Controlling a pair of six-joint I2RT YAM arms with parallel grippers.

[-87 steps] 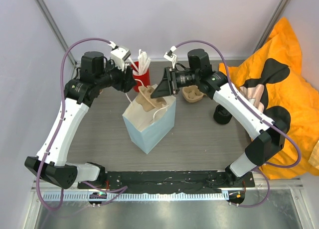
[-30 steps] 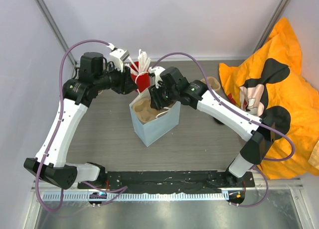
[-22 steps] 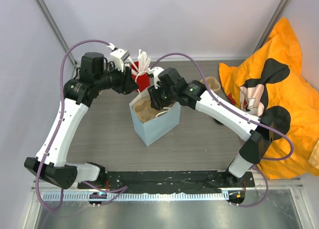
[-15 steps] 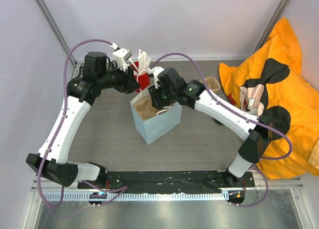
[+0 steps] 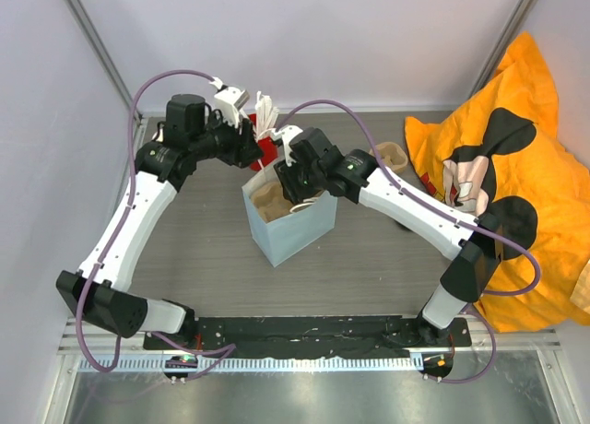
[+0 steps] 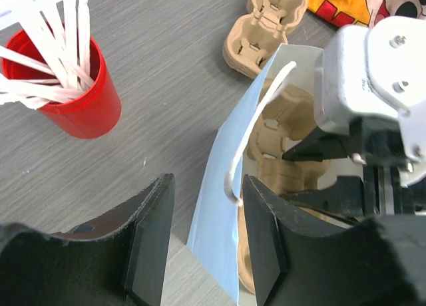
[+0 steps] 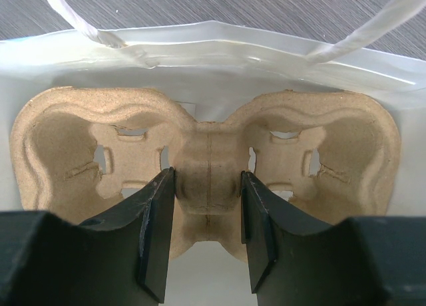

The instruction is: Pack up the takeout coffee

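a light-blue paper bag (image 5: 293, 232) stands open on the grey table (image 5: 198, 249) between the two arms. the right gripper (image 7: 206, 176) reaches down into the bag's mouth, its fingers (image 7: 156, 233) set narrow and pressed against both sides of the centre ridge of a moulded cardboard carrier (image 7: 66, 140), which it holds flat inside the bag with a cup well on either side. the left gripper (image 6: 208, 179) hovers above the bag's far-left rim with its jaws parted and nothing between them; below the gap lie the bag's blue wall and the loop of a white handle (image 6: 266, 100), which looks close to one finger, though contact cannot be told. a red cup (image 6: 73, 100) of white sticks (image 6: 40, 26) stands on the table just behind the bag, near the left gripper. a second carrier (image 6: 266, 20) lies on the table beyond the bag, next to the orange cloth (image 5: 516, 166) at the right edge. the takeout coffee cup cannot be made out in any of the three views.
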